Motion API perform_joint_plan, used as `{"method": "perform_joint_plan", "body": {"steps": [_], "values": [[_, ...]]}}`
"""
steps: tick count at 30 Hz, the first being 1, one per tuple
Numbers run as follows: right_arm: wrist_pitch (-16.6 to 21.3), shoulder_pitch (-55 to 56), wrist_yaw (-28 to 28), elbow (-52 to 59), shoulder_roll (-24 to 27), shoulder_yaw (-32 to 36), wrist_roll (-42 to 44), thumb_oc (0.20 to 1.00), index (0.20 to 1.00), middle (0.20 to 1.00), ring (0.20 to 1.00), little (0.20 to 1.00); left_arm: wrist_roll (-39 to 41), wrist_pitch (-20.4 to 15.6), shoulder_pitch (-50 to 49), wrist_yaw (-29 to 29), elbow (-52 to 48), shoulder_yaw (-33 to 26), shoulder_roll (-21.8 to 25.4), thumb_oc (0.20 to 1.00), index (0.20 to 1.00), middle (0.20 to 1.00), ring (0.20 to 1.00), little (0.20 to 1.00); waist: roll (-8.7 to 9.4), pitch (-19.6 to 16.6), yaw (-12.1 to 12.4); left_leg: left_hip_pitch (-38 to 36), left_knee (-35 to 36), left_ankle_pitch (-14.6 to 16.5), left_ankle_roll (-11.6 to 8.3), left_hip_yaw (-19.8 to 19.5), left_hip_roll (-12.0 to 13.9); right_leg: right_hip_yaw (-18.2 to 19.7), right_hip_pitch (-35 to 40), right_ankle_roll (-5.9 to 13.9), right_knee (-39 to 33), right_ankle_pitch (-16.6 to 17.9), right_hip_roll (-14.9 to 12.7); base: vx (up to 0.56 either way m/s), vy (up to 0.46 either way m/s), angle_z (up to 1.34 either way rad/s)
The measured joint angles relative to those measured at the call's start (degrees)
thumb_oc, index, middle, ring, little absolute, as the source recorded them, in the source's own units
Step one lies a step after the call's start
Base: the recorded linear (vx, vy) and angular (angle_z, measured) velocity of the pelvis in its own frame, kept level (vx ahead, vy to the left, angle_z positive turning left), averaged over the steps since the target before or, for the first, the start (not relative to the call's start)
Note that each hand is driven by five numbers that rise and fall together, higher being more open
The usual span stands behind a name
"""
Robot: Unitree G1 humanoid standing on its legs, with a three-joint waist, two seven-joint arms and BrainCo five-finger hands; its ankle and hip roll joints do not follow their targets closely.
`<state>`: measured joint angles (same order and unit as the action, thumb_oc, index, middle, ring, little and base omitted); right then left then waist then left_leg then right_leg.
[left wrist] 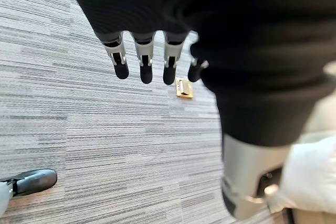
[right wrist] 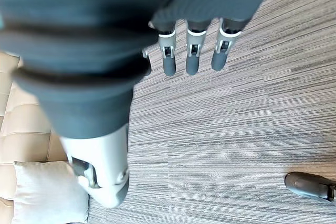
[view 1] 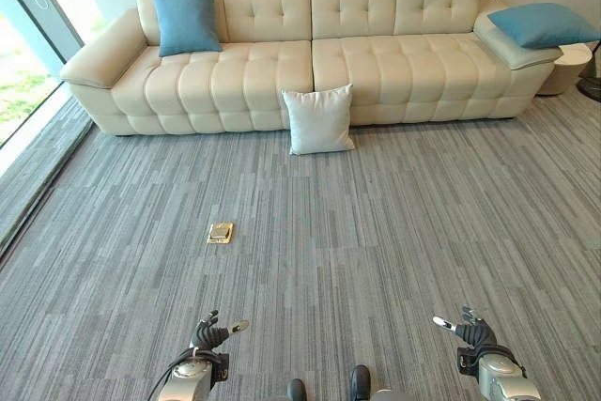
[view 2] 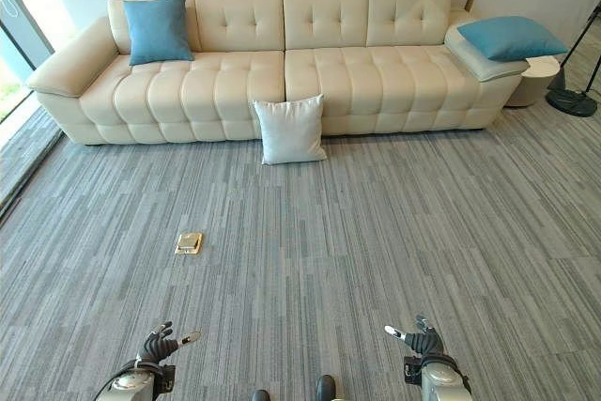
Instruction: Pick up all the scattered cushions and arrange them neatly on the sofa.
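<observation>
One white cushion (view 1: 319, 119) leans against the sofa (view 1: 254, 72) on the carpet at 12 o'clock, not yet picked up. Two blue cushions (view 1: 186, 19) already sit on it. Left hand (view 1: 210, 334) and right hand (view 1: 472, 330) hang empty, fingers relaxed and spread

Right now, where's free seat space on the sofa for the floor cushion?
The seat of the sofa is bare from beside the blue cushion at its left end across to the right arm, where a second blue cushion lies. The white cushion leans against the sofa front on the carpet. Both hands, left hand and right hand, hang open, empty.
</observation>
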<state>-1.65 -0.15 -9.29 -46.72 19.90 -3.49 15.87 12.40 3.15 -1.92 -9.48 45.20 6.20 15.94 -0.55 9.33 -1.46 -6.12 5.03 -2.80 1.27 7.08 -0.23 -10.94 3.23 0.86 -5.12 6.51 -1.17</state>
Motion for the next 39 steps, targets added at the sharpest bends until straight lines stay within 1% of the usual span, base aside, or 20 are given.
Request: {"method": "perform_joint_plan", "body": {"steps": [8, 11, 15, 19, 21, 26, 29, 39], "values": [[0.0, 0.42, -0.09, 0.2, -1.09, 0.0, 0.03, 1.0, 1.0, 1.0, 1.0, 1.0, 0.01, 0.05, -0.26, 0.01, 0.01, 0.06, -0.18, 1.0, 1.0, 1.0, 1.0, 1.0, 0.02, -0.04, -0.01, -0.64, 0.0, 0.1, -0.14, -0.03, 0.02, -0.01, 0.66, 0.02, 0.0, 0.05, 0.03, 0.0, 0.0, 0.0], [0.0, 0.91, -0.25, 0.15, -1.53, 0.0, 0.05, 1.0, 1.0, 1.0, 1.0, 1.0, 0.01, 0.06, -0.26, -0.03, 0.01, 0.1, -0.18, 1.0, 1.0, 1.0, 1.0, 1.0, 0.29, -0.28, 0.05, -0.73, 0.0, 0.11, -0.14, 0.02, 0.01, 0.03, 0.72, 0.01, 0.0, 0.04, 0.03, 0.0, 0.0, 0.0], [-0.01, 1.17, -0.3, -0.2, -2.19, -0.08, 0.06, 1.0, 1.0, 1.0, 1.0, 1.0, 0.01, 0.05, -0.17, -0.07, 0.43, 0.34, -0.18, 1.0, 1.0, 1.0, 1.0, 1.0, 0.72, -0.96, 0.1, -0.8, 0.0, 0.11, -0.13, 0.03, 0.0, 0.04, 0.78, -0.01, 0.0, 0.09, 0.02, 0.0, 0.0, 0.0], [-0.07, 1.2, -0.3, -2.04, -2.26, -0.32, 0.04, 1.0, 1.0, 1.0, 1.0, 1.0, -0.01, 0.66, -0.34, -0.34, 2.86, 0.41, -0.18, 1.0, 1.0, 1.0, 1.0, 1.0, 1.09, -2.47, 0.12, -0.77, 0.01, 0.13, -0.15, 0.01, 0.01, 0.01, 0.78, -0.03, 0.0, 0.07, 0.02, 0.0, 0.0, 0.0], [-0.08, 1.08, -0.31, -2.9, -2.27, -0.33, 0.04, 1.0, 1.0, 1.0, 1.0, 1.0, -0.01, 0.67, -0.53, -0.57, 2.94, 0.42, -0.19, 1.0, 1.0, 1.0, 1.0, 1.0, 1.15, -2.54, 0.18, -0.62, 0.01, 0.21, -0.21, -0.1, 0.01, -0.05, 0.9, -0.03, 0.0, 0.07, 0.01, 0.0, 0.0, 0.0], [-0.12, 1.23, -0.49, -3.5, -2.29, -0.49, -0.1, 1.0, 1.0, 1.0, 1.0, 1.0, 0.03, 0.75, -2.14, -0.85, 3.28, 0.39, -0.2, 1.0, 1.0, 1.0, 1.0, 1.0, 1.05, -2.98, 0.25, 0.04, 0.03, 0.35, -0.36, -0.74, -0.01, -0.5, 0.55, -0.1, 0.01, 0.11, -0.03, 0.01, -0.011, 0.06], [-0.16, 2.07, -0.6, -3.59, -2.29, -0.51, -0.13, 1.0, 1.0, 1.0, 1.0, 1.0, 0.08, 0.92, -2.55, -1.37, 3.48, 0.31, -0.21, 1.0, 1.0, 1.0, 1.0, 1.0, 1.26, -3.21, 0.26, 0.34, 0.03, 0.35, -0.34, -1.93, -0.04, -1.7, 0.64, -0.44, 0.0, -0.14, -0.12, 0.02, -0.011, 0.17], [-0.3, 3.73, -1.83, -3.57, -3.37, -0.52, -1.07, 1.0, 1.0, 1.0, 1.0, 1.0, 0.11, 1.05, -2.97, -2.19, 3.34, 0.33, -0.77, 1.0, 1.0, 1.0, 1.0, 1.0, 0.68, -3.49, 0.34, 0.35, 0.03, 0.32, -0.41, -1.91, -0.02, -1.74, 0.63, -0.43, 0.0, -0.16, -0.1, 0.01, -0.003, 0.01]]}}
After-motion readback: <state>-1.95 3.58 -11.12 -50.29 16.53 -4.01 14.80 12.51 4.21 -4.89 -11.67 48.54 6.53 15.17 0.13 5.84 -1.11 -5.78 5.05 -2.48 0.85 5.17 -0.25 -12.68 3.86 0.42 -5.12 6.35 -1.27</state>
